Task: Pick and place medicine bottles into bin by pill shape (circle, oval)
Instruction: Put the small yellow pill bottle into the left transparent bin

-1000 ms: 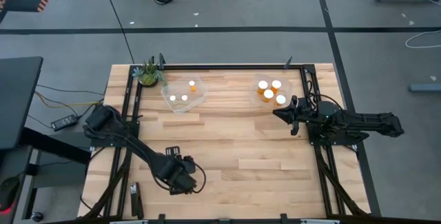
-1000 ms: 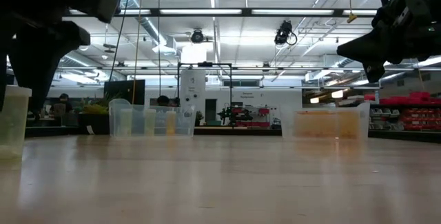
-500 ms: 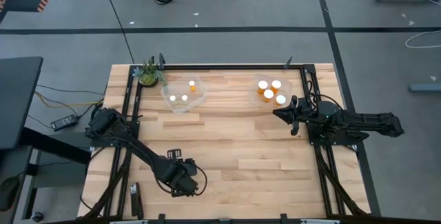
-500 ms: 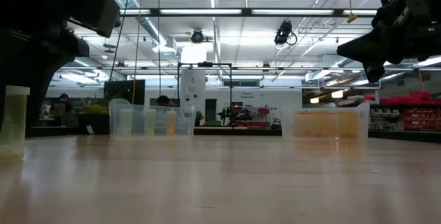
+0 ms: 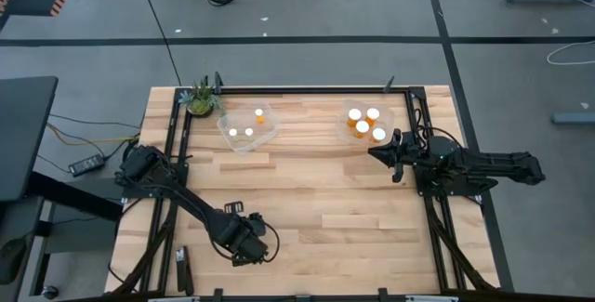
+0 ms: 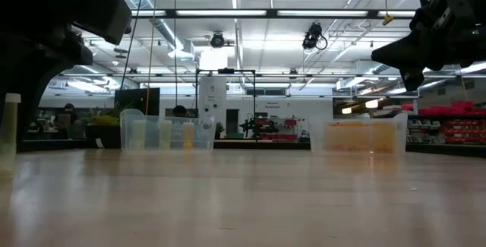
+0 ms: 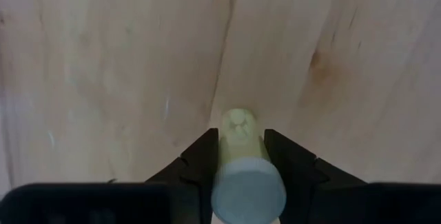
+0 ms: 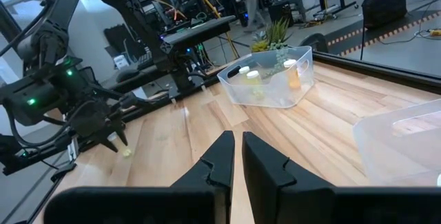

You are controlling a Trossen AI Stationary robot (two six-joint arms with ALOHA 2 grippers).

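— What is being altered just now, compared with a second earlier?

— The left pincer (image 5: 244,240) is being carried a little further toward the near edge of the bench (image 5: 307,190), left of its middle. In the low view the pale bottle (image 6: 11,123) gripped by it is being slid almost out at the left border, where more of it was being shown before. The right pincer (image 5: 378,152) is being kept unmoved near the right edge, just in front of the right tub (image 5: 367,124), its fingers closed on nothing.

— What is being implied for the task?

— One bottle is judged to be just gripped and still down on the bench, not yet binned (its pill shape cannot be read here). Three white caps are being seen in the left tub (image 5: 249,127) and four in the right one, both by the far edge.

— And where is the bottle lying relative to the pincer?

— In the left wrist view it is being clamped between the two dark fingers (image 7: 200,156), its white cap (image 7: 248,191) nearest the camera and its body pointing down at the bench boards, well apart from either tub.
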